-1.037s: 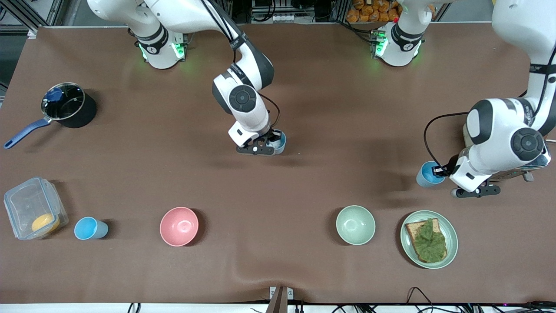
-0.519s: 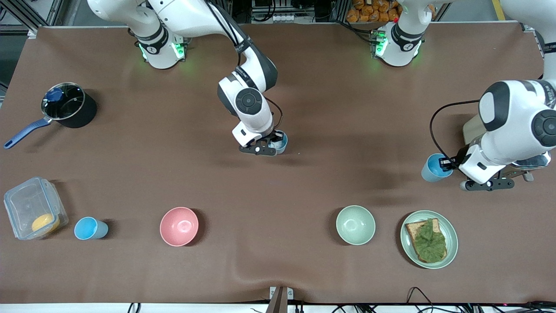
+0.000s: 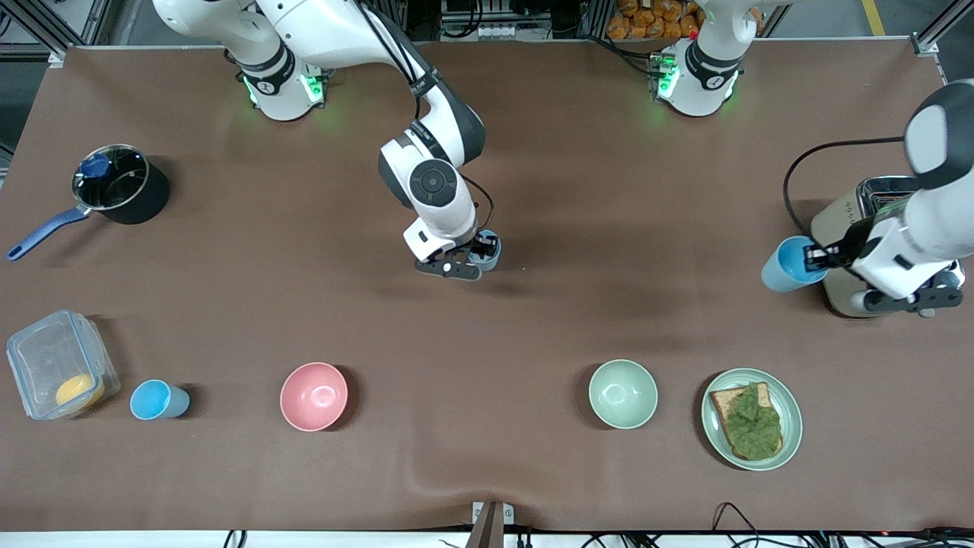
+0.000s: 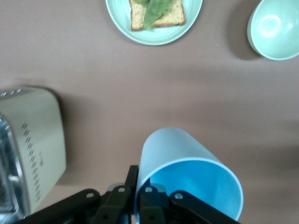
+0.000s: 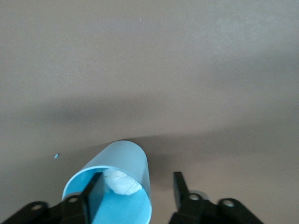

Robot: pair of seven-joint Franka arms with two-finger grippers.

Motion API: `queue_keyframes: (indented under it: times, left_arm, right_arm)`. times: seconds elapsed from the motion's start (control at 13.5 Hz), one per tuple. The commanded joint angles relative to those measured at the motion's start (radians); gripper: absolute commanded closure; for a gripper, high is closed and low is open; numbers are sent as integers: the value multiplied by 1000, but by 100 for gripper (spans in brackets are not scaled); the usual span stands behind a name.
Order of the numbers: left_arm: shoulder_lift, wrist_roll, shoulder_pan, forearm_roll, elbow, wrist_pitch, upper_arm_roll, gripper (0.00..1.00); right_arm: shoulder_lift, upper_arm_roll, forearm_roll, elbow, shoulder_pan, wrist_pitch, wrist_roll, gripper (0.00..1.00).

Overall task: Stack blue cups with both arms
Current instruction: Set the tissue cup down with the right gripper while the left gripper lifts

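Left gripper [image 3: 813, 256] clamping a blue cup [image 3: 787, 264] aloft beside the toaster [image 3: 852, 221], right gripper [image 3: 481, 250] spread around a second cup [image 5: 117, 184] — white wad inside, plate [image 3: 789, 426] with toast, clear box [image 3: 53, 364] holding something orange.

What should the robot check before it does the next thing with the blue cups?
1. Left pincer shut on the lifted cup: ok.
2. Lifted cup apart from the toaster: ok.
3. Right pincer gripping the middle cup: not ok; it is open, one finger inside, one outside.
4. Middle cup empty for stacking: not ok; a white lump sits inside.
5. Third cup standing upright: ok.
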Motion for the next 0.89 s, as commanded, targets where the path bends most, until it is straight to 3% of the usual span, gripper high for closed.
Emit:
queue_keyframes:
  times: [0.0,0.07,0.44,0.67,0.81]
  left_arm:
    - [-39,20,1,-17,55,-122,-6,100]
    - [-41,6,-5,-20,56,-125,-18,100]
    - [-36,-81,-5,-25,81,-125,-138,100]
    - [-9,-91,-13,-141,104,-98,-199,100]
    - [19,-126,-57,-142,107,-43,-244,100]
  right_arm:
    - [-70,4,5,54,-46,-142,8,4]
    - [-103,4,2,58,-64,-185,-2,0]
    - [-230,3,-1,127,-212,-378,-180,0]
    - [-316,1,-21,127,-328,-460,-356,0]
    - [-386,4,-62,127,-422,-539,-479,0]
